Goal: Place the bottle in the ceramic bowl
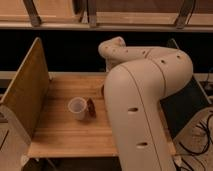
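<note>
Arm (145, 100): my cream-white arm fills the right half of the view, rising from the bottom edge, bending at an elbow on the right and reaching back left over the table.
Table (65, 130): pale wooden top; a tall wooden panel (25, 95) stands along its left edge, a dark panel (185, 102) on the right.
Cup (77, 108): translucent white, upright, near the middle of the table.
Dark red object (91, 106): small, just beside the cup on its right.
Gripper: hidden behind my own arm; cannot tell how its fingers stand.
Bottle: not visible.
Bowl: not visible.
</note>
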`<state>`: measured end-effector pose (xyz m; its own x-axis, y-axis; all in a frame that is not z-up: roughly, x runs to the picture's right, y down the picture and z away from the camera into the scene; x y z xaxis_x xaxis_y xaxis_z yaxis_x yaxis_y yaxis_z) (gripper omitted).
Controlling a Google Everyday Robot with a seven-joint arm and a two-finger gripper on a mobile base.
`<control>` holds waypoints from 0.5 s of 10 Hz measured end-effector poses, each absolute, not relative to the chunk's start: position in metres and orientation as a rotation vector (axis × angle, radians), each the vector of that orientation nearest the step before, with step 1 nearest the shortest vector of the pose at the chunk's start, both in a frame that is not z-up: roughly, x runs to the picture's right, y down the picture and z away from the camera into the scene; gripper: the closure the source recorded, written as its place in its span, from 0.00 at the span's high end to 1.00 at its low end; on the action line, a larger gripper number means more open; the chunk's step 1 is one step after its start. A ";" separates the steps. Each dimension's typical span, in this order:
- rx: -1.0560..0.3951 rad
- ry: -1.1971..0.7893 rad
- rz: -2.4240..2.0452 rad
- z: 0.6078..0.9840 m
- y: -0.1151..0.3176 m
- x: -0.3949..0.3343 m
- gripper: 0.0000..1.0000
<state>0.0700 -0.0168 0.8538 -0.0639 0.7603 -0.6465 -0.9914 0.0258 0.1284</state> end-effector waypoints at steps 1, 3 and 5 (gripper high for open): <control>-0.450 0.661 1.519 0.854 -0.017 0.072 0.43; -0.452 0.659 1.515 0.854 -0.017 0.069 0.62; -0.451 0.660 1.515 0.854 -0.017 0.070 0.78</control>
